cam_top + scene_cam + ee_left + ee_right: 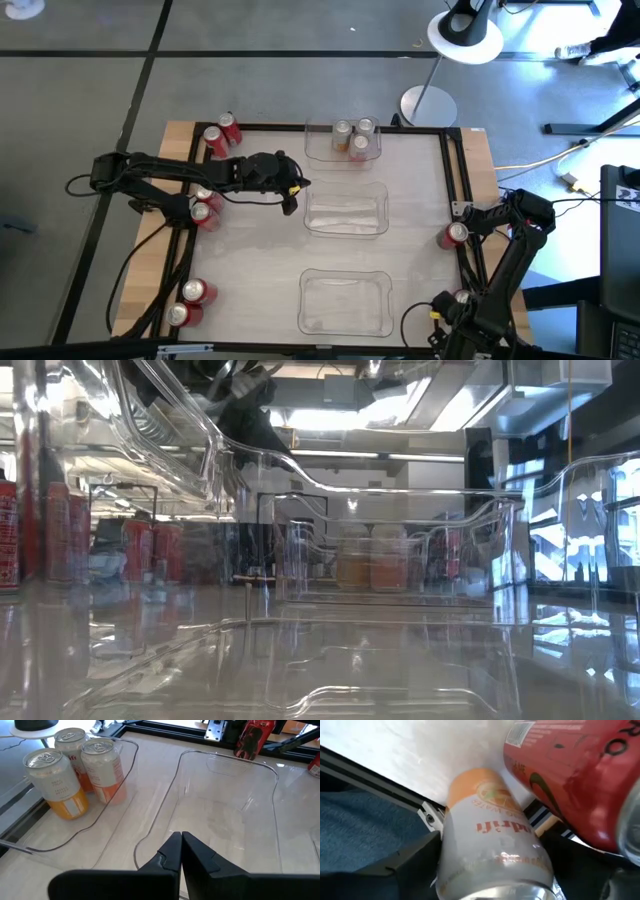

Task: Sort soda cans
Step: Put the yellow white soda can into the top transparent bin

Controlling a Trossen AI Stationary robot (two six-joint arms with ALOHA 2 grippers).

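Left pincer point(181, 851) hovers empty, fingers together, over the middle tray point(345, 212). Three pale cans point(353, 137) sit in the far tray point(318, 150); red cans point(203, 208) wait just beside it on the counter point(250, 270). Right pincer: open wide, low over a pale can. Best spread wide, descend squarely.

Three cans point(353, 136) stand in the far tray point(318, 152)

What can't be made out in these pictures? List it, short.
High view: red cans beside the left arm, partly covered by it; their count is unclear.
Low view: pale cans in the far tray, smeared by clear tray walls.
Right wrist view: red can, cut off by the edge.
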